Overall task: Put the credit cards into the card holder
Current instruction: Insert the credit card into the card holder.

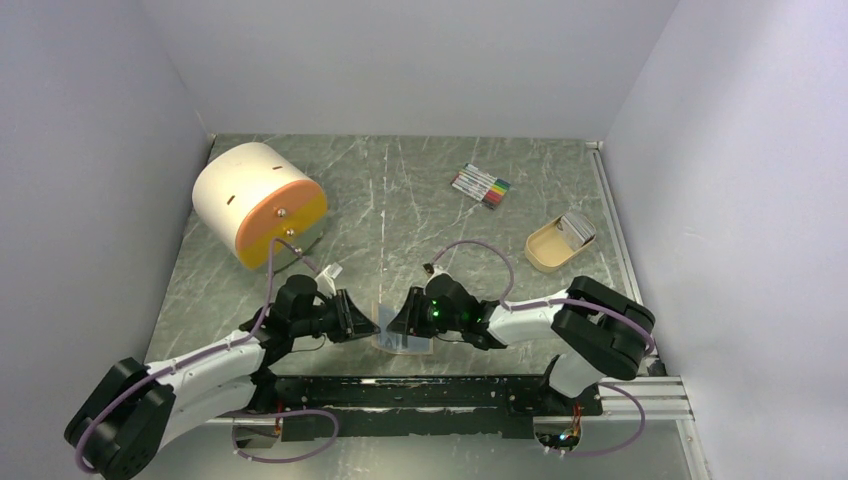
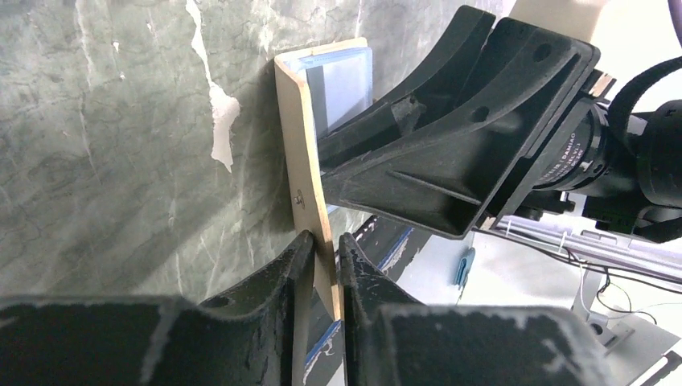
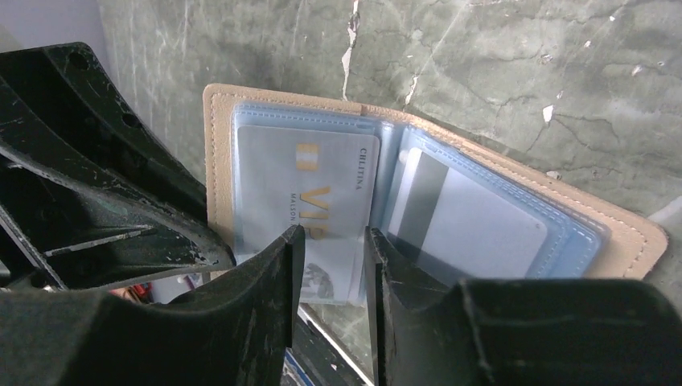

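Note:
The tan card holder (image 1: 405, 343) is open between my two grippers near the table's front edge. My left gripper (image 2: 326, 241) has the holder's tan cover (image 2: 301, 145) edge-on between its fingers. One pad touches it and a thin gap shows at the other. My right gripper (image 3: 330, 237) is partly open, its tips at the lower edge of a pale credit card marked VIP (image 3: 301, 185), which sits in the left blue-clear sleeve. Another card with a dark stripe (image 3: 474, 229) fills the right sleeve. More cards (image 1: 578, 228) stand in the tan tray.
The tan open-topped tray (image 1: 545, 255) sits at the right. A bundle of marker pens (image 1: 482, 185) lies at the back. A white and orange drum (image 1: 262, 202) stands at the back left. A black rail (image 1: 450, 395) runs along the near edge. Grey walls enclose the table.

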You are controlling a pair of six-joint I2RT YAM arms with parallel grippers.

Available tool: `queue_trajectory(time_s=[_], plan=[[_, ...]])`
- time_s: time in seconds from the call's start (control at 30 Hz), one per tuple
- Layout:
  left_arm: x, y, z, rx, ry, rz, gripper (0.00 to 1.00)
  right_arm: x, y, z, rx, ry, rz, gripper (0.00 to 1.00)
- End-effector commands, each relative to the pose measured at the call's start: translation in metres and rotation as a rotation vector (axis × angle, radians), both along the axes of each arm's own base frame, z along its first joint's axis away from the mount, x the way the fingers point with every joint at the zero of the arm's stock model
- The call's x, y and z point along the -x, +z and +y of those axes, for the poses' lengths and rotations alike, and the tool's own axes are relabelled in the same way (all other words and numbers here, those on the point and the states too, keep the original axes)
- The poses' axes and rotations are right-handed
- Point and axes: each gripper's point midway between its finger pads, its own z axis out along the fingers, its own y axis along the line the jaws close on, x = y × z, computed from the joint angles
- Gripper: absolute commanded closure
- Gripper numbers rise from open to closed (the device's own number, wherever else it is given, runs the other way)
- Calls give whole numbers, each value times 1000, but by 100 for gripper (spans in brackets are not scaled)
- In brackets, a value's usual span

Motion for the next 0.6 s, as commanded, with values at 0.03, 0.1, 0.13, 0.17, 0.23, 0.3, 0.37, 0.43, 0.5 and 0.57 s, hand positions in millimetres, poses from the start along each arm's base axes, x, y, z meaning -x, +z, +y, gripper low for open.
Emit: queue_trajectory(time_s=[0.03, 0.1, 0.13, 0.17, 0.23, 0.3, 0.37, 0.43, 0.5, 0.57], plan=[[-4, 3, -3, 10, 8, -13, 80, 2, 2, 0, -15, 28, -21, 63], [-5, 2, -5, 7, 0, -6, 90, 1, 1, -4, 2, 24, -31, 62], [-5, 2, -6, 9, -6, -2, 91, -2, 1, -6, 16, 16, -39, 62], [-6, 2, -7, 12, -7, -2, 91, -3, 2, -8, 27, 15, -48, 62], [-7, 4, -9, 22, -9, -6, 91, -6, 5, -12, 45, 12, -67, 61], [-8, 5, -9, 19, -6, -8, 91, -7, 8, -16, 58, 12, -87, 60], [-10, 3, -6, -7, 12, -2, 91, -9, 14, -20, 68, 6, -105, 59], [-14, 1, -1, -51, 39, 0, 91, -10, 18, -25, 93, 4, -116, 58], [-17, 2, 5, -97, 62, -9, 91, -12, 22, -29, 122, -1, -128, 59], [-20, 6, 11, -142, 79, -21, 91, -14, 21, -33, 147, -10, -140, 61]])
